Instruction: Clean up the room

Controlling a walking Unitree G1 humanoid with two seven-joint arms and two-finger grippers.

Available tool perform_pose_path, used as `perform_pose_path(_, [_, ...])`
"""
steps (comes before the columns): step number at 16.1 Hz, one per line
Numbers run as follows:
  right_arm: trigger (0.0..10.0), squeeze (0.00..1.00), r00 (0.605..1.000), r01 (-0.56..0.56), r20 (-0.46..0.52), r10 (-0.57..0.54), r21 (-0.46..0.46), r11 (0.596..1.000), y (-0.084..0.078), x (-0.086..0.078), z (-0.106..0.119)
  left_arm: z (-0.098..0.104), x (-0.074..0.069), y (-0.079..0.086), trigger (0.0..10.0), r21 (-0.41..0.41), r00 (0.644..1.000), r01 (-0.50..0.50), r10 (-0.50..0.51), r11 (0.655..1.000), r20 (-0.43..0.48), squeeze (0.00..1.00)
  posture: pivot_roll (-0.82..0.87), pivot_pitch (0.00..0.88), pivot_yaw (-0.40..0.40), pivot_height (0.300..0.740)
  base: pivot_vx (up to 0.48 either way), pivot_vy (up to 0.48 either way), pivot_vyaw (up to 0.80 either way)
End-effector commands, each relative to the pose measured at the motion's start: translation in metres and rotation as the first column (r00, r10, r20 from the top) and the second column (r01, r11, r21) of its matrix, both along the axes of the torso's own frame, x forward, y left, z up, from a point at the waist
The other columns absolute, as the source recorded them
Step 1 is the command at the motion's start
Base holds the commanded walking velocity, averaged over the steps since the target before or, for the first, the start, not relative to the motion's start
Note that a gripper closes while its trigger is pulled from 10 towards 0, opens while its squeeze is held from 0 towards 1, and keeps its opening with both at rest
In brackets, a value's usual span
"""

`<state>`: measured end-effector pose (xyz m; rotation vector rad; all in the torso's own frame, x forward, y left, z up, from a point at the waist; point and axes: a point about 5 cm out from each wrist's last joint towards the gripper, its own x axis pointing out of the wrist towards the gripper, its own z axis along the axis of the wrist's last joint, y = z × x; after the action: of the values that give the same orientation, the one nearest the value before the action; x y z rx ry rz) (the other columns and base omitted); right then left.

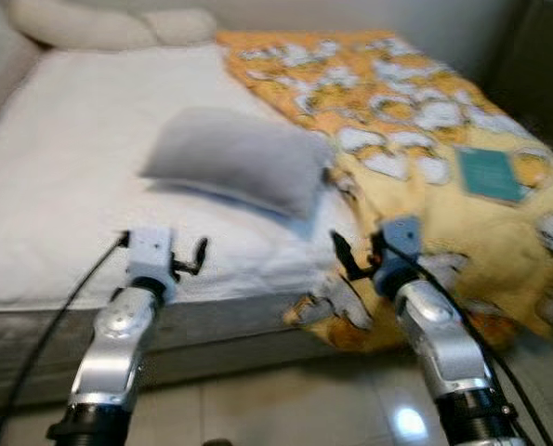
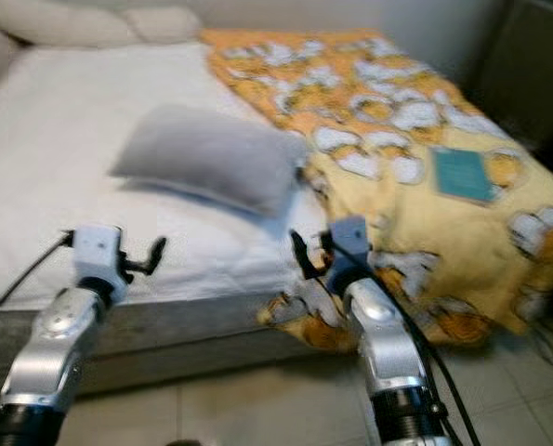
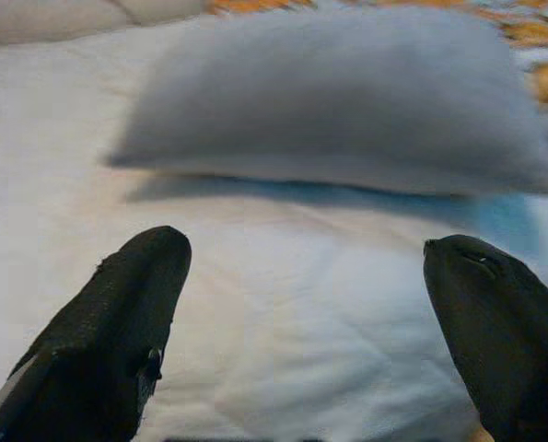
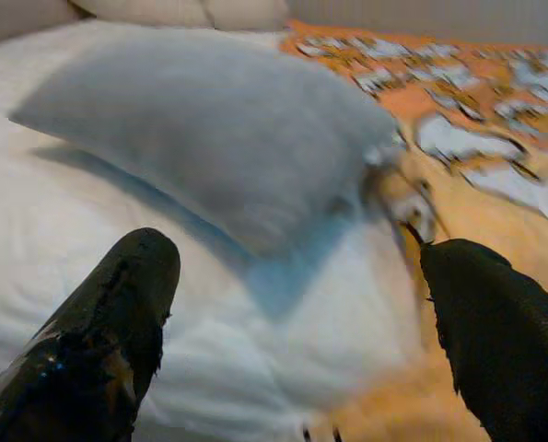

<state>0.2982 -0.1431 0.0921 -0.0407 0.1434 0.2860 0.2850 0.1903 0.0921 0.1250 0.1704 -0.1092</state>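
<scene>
One grey pillow point(image 1: 243, 167) on bed point(image 1: 62, 186), seemingly.

Grey pillow point(image 1: 242, 167) is soft matt cloth, kinda fuzzy, though the blur might be doing that. White bed sheet point(image 1: 62, 186) looks like matt quilted fabric. Yellow blanket point(image 1: 425, 177) is printed cloth, crumpled. Teal book point(image 1: 491, 174) has a smooth cover. Floor tiles point(image 1: 285, 404) are glossy. Arms are brushed silver metal, gripper fingers point(image 3: 117, 341) rough matt black.

Bare sheet point(image 1: 62, 177) lies open before both claws; the pillow point(image 1: 239, 167) blocks at 12 o'clock, the blanket point(image 1: 425, 149) at 2
</scene>
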Motion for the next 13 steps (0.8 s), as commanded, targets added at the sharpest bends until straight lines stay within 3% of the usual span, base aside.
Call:
perform_pose_path(1, [10.0,0.0,1.0,-0.003,0.012,0.003,-0.017,1.0,-0.0064,0.0006,0.0026,0.0004,0.0005,-0.0067,10.0,-0.003,1.0,0.019,-0.019,1.0,0.001,0.0,0.1,0.0,0.003,0.74,0.33,0.0,0.8])
perform_pose_path(2, [10.0,0.0,1.0,-0.005,0.006,0.005,-0.016,1.0,-0.0061,0.0004,0.0017,0.0004,0.0005,-0.0064,10.0,-0.003,1.0,0.016,-0.016,1.0,0.001,0.0,0.1,0.0,0.001,0.74,0.33,0.0,0.8])
perform_pose_path(13, [10.0,0.0,0.997,0.068,-0.027,-0.067,0.032,0.997,-0.012,0.0013,-0.0046,0.0004,0.0007,-0.0059,10.0,0.004,1.0,0.024,-0.024,1.0,0.001,0.0,0.1,0.0,0.008,0.74,0.329,0.0,0.0])
